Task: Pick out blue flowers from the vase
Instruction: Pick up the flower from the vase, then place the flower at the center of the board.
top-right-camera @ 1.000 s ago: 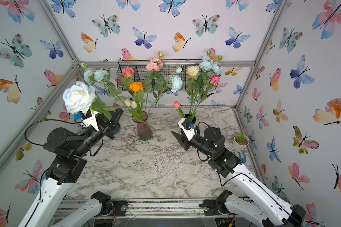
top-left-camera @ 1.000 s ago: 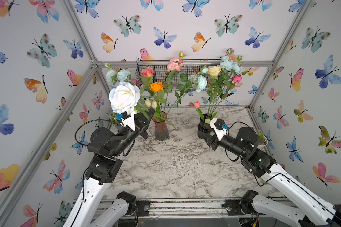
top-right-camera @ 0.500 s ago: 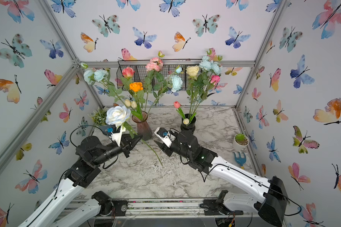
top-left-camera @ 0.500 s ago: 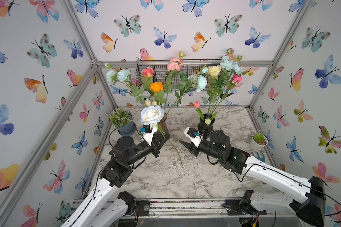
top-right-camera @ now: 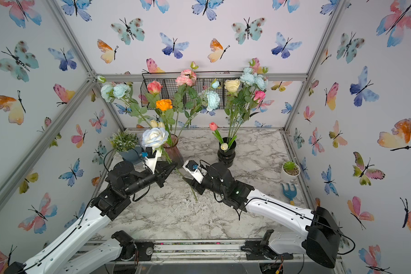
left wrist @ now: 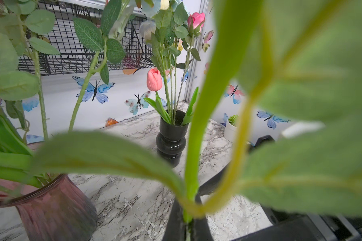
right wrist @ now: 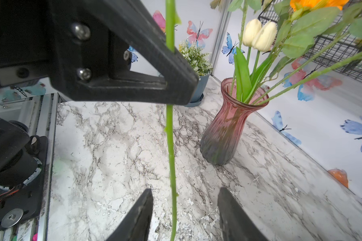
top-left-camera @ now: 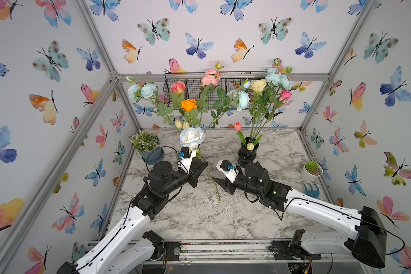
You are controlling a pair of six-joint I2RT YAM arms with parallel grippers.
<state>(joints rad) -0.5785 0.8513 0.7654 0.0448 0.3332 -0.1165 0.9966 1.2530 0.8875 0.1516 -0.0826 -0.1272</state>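
Though it is likely light, the blue-tinged white rose (top-left-camera: 191, 138) looks top-heavy on a thin, slick plastic stem (right wrist: 170, 146), best pinched on the bare length below the leaves. It hangs outside the pink glass vase (right wrist: 228, 129) over the tabletop (top-left-camera: 199, 213), clamped in the left gripper (top-left-camera: 203, 166), with its lower stem between the parted jaws of the right gripper (right wrist: 185, 193). No writing is readable.

1. In the left wrist view, blurred leaves (left wrist: 313, 100) hid much of the scene from us.
2. In the right wrist view, we lost the stem (right wrist: 171, 158) at both edges.
3. Its bloom (top-left-camera: 191, 138) fell outside that view.
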